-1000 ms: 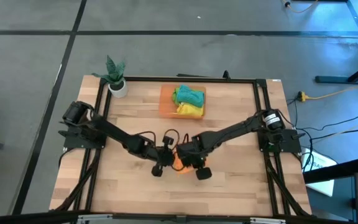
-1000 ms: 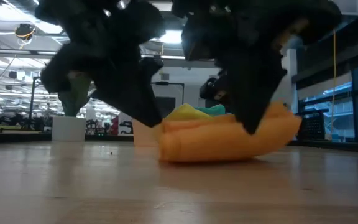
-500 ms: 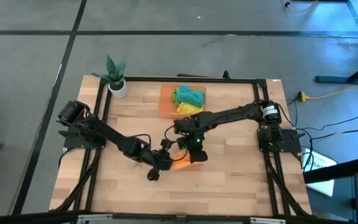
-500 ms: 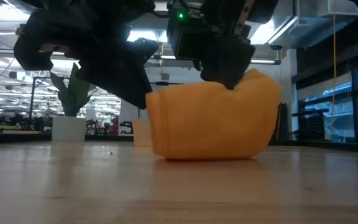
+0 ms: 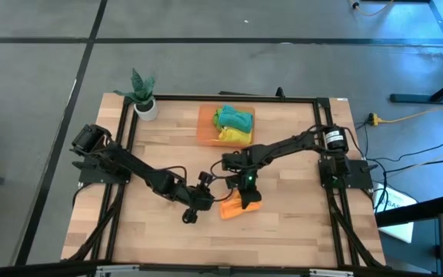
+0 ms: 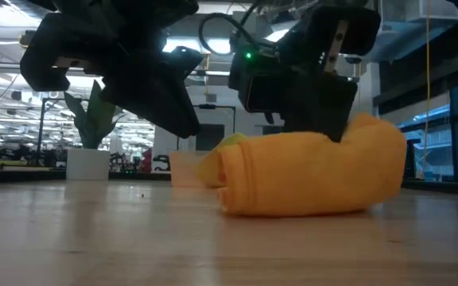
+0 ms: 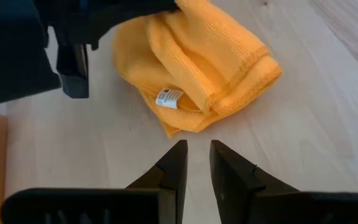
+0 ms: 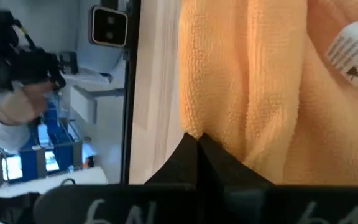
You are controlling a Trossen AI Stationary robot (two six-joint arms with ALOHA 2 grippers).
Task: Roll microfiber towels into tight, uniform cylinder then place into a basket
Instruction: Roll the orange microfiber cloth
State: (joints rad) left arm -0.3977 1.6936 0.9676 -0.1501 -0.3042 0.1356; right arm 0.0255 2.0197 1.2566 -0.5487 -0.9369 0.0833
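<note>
An orange microfiber towel (image 5: 235,207) lies bunched in a loose roll on the table's middle, its white tag (image 7: 168,98) showing at one end. My right gripper (image 5: 244,195) is shut and sits on the towel's top (image 6: 324,141). My left gripper (image 7: 194,155) hovers just to the towel's left, narrowly open with nothing between its fingers. The orange basket (image 5: 206,127) stands at the far middle of the table. It holds a teal-green towel (image 5: 232,118) and a yellow towel (image 5: 237,136). My right gripper has its shut fingertips (image 8: 194,144) against the orange towel's upper side (image 8: 219,124), near a rolled fold. It comes slanting down from the table's far right. Whether a layer is caught between the tips, I cannot tell. The towel lies on the table under it.
A small white pot with a green plant (image 5: 142,98) stands at the table's far left corner. Black rails (image 5: 325,146) run along the table's sides. Bare wood lies between the towel and the near edge. A person (image 8: 11,106) shows in the room beyond the table.
My right gripper has swung toward the far edge and back over the towel while its wrist turned. The towel stayed lying on the table, now in a slightly thicker roll, shifted slightly toward the table's right. My left gripper has drawn back from the towel's left end.
</note>
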